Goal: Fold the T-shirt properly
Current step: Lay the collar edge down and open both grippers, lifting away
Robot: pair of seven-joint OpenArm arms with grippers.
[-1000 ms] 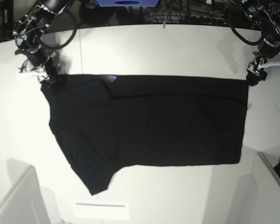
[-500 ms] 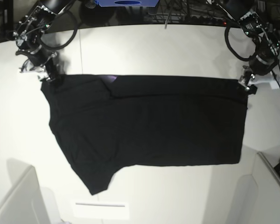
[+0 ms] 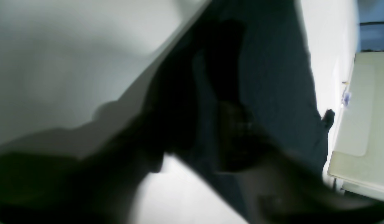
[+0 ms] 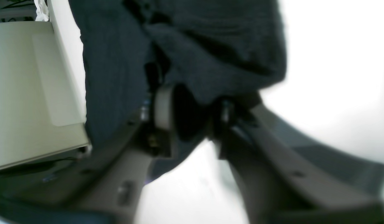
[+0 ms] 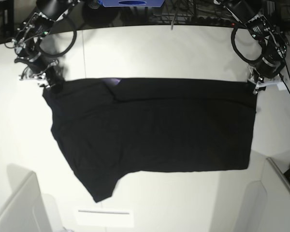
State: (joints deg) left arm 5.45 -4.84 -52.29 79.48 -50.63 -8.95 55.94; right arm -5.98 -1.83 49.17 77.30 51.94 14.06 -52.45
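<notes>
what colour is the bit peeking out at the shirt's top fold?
Purple, a small patch on the black T-shirt; base view shows it best.

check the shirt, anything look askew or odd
Mostly neat: the shirt lies flat on the table. One sleeve sticks out toward the near left, unfolded, and a purple bit peeks out at the far edge where the cloth is turned over.

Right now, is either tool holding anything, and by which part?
Neither holds the T-shirt yet: right tool and left tool are each still closing on a far-edge corner.
</notes>
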